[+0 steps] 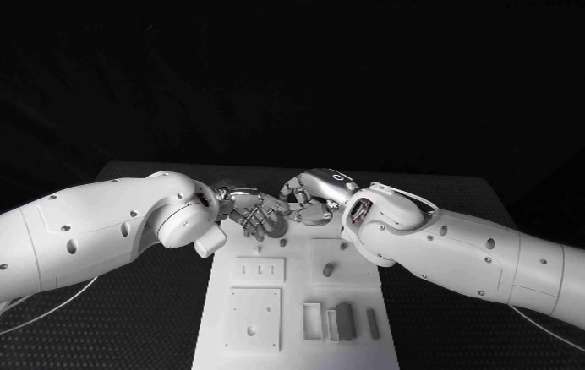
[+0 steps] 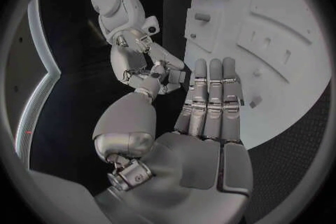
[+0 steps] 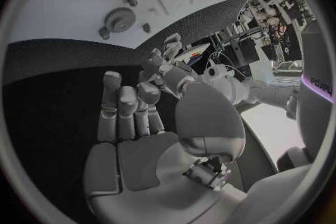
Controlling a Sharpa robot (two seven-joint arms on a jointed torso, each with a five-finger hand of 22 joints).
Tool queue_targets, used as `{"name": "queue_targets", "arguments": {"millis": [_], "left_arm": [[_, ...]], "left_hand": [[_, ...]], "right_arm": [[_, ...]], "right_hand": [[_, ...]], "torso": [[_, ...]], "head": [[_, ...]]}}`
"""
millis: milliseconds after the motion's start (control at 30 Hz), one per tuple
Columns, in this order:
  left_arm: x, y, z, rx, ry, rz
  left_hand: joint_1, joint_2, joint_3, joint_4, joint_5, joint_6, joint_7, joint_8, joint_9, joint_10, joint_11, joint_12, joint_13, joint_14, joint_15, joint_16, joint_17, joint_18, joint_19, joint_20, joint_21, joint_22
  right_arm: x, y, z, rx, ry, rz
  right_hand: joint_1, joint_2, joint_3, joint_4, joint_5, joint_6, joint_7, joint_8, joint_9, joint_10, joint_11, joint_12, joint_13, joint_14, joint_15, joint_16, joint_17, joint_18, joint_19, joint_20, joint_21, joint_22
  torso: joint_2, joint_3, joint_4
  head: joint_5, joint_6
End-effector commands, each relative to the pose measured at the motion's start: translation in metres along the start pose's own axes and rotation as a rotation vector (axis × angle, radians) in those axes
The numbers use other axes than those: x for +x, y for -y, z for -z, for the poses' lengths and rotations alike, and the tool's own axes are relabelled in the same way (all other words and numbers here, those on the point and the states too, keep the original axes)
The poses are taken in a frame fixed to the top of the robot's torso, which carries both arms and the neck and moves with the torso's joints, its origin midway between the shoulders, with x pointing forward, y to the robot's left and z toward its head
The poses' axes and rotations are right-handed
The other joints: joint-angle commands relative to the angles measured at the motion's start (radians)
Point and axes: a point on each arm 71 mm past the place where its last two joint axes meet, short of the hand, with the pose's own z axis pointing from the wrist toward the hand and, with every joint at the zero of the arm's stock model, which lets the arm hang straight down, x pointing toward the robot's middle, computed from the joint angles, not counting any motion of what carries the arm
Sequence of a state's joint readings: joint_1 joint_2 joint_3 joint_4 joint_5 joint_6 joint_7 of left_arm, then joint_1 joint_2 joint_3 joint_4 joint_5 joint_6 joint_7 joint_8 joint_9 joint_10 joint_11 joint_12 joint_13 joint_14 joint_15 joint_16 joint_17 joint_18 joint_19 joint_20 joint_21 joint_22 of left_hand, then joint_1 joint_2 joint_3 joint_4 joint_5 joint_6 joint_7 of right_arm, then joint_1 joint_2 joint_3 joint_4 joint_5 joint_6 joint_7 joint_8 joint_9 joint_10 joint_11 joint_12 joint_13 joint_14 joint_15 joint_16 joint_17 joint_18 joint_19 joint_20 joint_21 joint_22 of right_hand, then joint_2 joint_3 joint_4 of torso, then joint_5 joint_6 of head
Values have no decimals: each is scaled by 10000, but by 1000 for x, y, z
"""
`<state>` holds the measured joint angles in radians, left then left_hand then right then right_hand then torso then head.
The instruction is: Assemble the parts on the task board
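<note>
Centrally, white task board [image 1: 298, 302], grey parts [image 1: 345, 320]

From my remote station I see a white task board [image 1: 250, 336] on a black table [image 1: 146, 302] with a fine dotted weave. Grey parts [image 1: 345, 320] stand near its right edge, and a grey toothed gear [image 3: 120, 19] lies on the white plate. Both arms are white, the left hand [image 1: 254, 211] and right hand [image 1: 312, 197] silver.
</note>
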<state>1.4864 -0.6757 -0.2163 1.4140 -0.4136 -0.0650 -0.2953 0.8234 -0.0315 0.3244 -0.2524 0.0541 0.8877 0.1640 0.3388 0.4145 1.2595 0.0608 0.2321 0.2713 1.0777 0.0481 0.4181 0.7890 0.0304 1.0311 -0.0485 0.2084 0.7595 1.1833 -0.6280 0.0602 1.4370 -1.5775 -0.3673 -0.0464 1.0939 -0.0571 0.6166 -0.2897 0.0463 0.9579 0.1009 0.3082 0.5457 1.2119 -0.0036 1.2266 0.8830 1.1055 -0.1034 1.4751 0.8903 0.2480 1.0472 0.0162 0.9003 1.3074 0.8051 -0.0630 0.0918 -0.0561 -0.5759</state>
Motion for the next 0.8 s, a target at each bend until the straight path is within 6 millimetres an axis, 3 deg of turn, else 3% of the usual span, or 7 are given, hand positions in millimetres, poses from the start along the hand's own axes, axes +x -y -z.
{"name": "queue_targets", "arguments": {"millis": [33,267,500,800], "left_arm": [[1,2,-1,74,155,63],[0,3,0,200,241,166],[3,4,-1,193,224,169],[5,5,-1,238,122,139]], "left_hand": [[-20,103,2,-67,-47,58,-49,-36,-17,-89,-7,46,24,27,-43,-35,27,110,13,-55,-68,12],[40,179,23,-147,-48,91,-58,-32,-15,-91,-12,61,82,46,-46,-61,76,108,29,-56,-76,23],[108,268,42,-236,-48,81,-52,-53,-25,-99,-13,72,139,66,-48,-91,126,105,47,-58,-82,36],[310,349,57,-358,-48,141,-64,-37,-17,-113,-17,92,236,96,-51,-141,208,97,66,-60,-90,65]], "right_arm": [[2,-1,-1,11,-192,41],[2,-1,-1,5,-261,18],[3,-3,-2,-73,-380,32],[4,-2,-3,-52,-407,110]], "right_hand": [[17,-86,-38,-9,23,77,48,-33,10,-25,-33,-10,-17,-13,-71,7,-9,138,20,-36,49,160],[8,-91,-43,-7,23,79,48,-35,12,-24,-33,-11,-17,-10,-71,6,-11,138,24,-35,49,159],[-1,-94,-47,-4,23,81,47,-35,13,-24,-33,-12,-17,-9,-71,5,-12,138,26,-35,49,157],[-7,-90,-48,-1,23,85,47,-36,15,-25,-34,-14,-17,-7,-71,3,-13,138,27,-34,47,155]], "torso": [[-6,-7,-1],[-4,-15,-2],[-16,-20,27],[-7,-7,-8]], "head": [[12,-1],[11,-24],[-61,36],[-30,43]]}}
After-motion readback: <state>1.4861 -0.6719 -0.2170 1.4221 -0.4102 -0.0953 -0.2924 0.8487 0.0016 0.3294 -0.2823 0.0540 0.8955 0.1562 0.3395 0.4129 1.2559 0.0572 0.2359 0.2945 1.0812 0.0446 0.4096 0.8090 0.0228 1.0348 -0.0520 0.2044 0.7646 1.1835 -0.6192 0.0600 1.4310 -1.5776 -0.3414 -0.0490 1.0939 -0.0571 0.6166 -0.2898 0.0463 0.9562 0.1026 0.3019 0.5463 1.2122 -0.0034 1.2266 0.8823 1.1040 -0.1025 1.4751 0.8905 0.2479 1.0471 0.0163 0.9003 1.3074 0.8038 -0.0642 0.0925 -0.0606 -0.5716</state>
